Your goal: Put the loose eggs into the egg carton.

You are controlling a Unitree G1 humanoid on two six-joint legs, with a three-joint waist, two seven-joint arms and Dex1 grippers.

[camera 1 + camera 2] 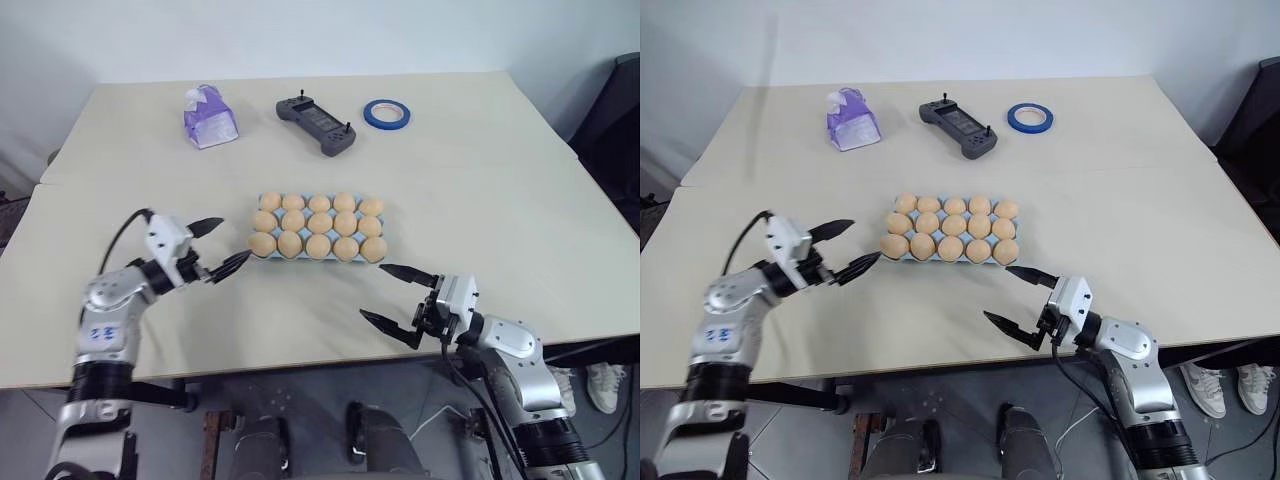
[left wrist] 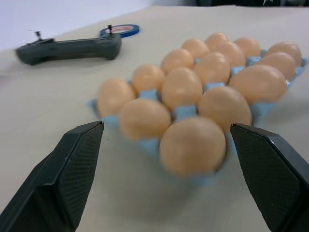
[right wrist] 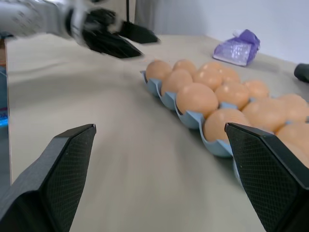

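On the bench (image 1: 480, 200), eggs (image 1: 318, 221) fill the egg carton (image 1: 262, 255), flanked by the empty, spread left end effector (image 1: 217, 247) and right end effector (image 1: 392, 295).

The egg carton (image 1: 318, 256), a flat light-blue tray, lies just beyond the open left hand (image 1: 222, 247) fingertips. Tan-orange eggs (image 1: 318, 224) fill all fifteen pockets, three rows of five, seated upright.

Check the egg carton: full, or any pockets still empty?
Full. The egg carton shows three rows of five, each pocket holding one of the eggs; no loose egg lies on the table.
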